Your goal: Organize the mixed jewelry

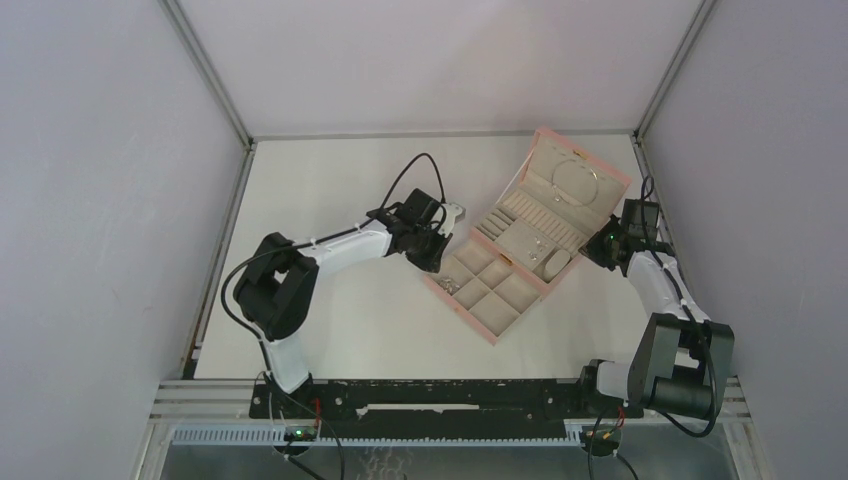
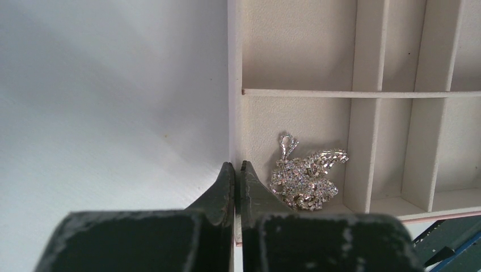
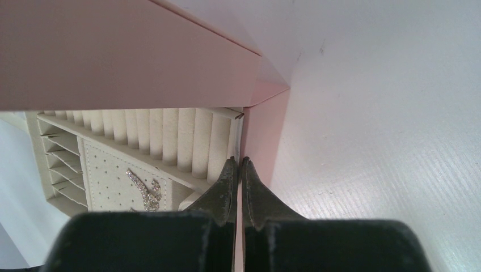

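The pink jewelry box (image 1: pixel 497 325) lies open on the table, its lid (image 1: pixel 585 160) tilted back. A glittering silver chain cluster (image 2: pixel 306 181) lies in the near-left compartment, also seen from above (image 1: pixel 447 285). A small rhinestone piece (image 3: pixel 146 192) rests on the dotted pad. More tiny silver pieces (image 1: pixel 540 252) show near the box's middle. My left gripper (image 2: pixel 235 164) is shut, with its tips lined up over the box's left wall (image 2: pixel 233 85) and beside the cluster. My right gripper (image 3: pixel 237 160) is shut too, its tips over the box's right wall (image 3: pixel 261 136). A wall of the box shows between each pair of fingers.
Cream dividers (image 2: pixel 363 113) split the box into several compartments. A row of ring rolls (image 3: pixel 164 136) runs along the back. The raised lid (image 3: pixel 113 51) stands beside my right gripper. Grey enclosure walls (image 1: pixel 100 200) stand on both sides of the white table (image 1: pixel 330 180).
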You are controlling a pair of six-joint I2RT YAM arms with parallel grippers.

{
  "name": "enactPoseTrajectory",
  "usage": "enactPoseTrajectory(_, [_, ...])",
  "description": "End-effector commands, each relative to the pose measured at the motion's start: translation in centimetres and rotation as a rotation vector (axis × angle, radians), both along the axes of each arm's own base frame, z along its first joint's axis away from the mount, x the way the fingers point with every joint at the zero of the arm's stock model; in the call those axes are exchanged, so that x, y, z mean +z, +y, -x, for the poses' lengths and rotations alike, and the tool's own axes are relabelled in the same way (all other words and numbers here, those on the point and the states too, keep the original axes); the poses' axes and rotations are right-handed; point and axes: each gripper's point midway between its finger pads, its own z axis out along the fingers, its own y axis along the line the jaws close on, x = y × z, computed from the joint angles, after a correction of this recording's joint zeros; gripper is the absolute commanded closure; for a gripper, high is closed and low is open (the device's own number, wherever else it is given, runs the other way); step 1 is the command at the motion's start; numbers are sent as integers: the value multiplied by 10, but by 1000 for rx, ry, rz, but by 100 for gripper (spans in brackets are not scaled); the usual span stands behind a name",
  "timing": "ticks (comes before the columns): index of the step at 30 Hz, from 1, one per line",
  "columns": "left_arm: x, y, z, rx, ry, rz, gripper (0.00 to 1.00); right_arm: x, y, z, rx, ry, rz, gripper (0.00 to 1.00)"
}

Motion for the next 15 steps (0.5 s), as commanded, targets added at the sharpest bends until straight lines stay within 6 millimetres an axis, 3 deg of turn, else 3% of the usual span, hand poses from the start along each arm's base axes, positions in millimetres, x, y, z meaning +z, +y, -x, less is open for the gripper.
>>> enactPoseTrajectory(1, [55, -43, -28, -16, -119, 203, 100, -6, 24, 4, 88, 26, -63, 100])
enactPoseTrajectory(11, [46, -57, -40, 19, -110, 235, 100, -7, 28, 6, 103, 34, -62, 100])
enactPoseTrajectory(15, [35, -52, -43, 62, -106, 214, 100, -6, 30, 6, 107, 31, -63, 100])
